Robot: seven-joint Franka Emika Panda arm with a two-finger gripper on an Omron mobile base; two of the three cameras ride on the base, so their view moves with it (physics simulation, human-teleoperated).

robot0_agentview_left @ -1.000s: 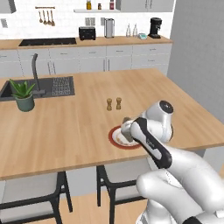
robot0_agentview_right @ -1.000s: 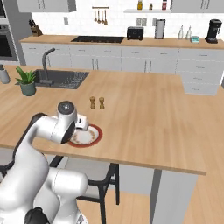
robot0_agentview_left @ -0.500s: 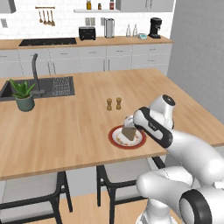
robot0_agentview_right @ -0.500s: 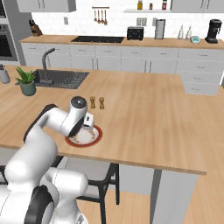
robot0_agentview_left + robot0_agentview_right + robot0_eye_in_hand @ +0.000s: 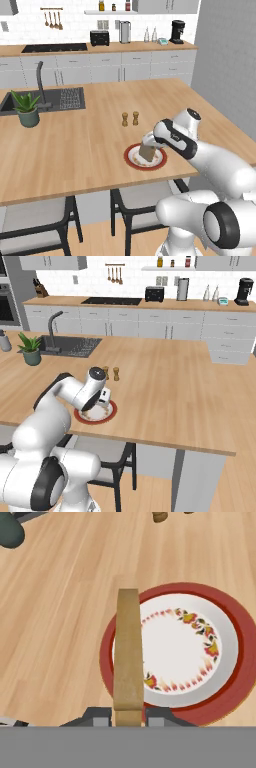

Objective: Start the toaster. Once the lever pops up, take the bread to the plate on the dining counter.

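Bread edge-on in gripper above plate rim.

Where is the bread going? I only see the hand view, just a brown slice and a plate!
Observer: The bread hangs upright in the shut end effector, right over the plate.
Child: Is the plate near an edge?
Observer: Yes, it sits close to the counter's near edge, above a chair.
Child: What's that brown thing at the top?
Observer: One of two small shakers standing just beyond the plate.
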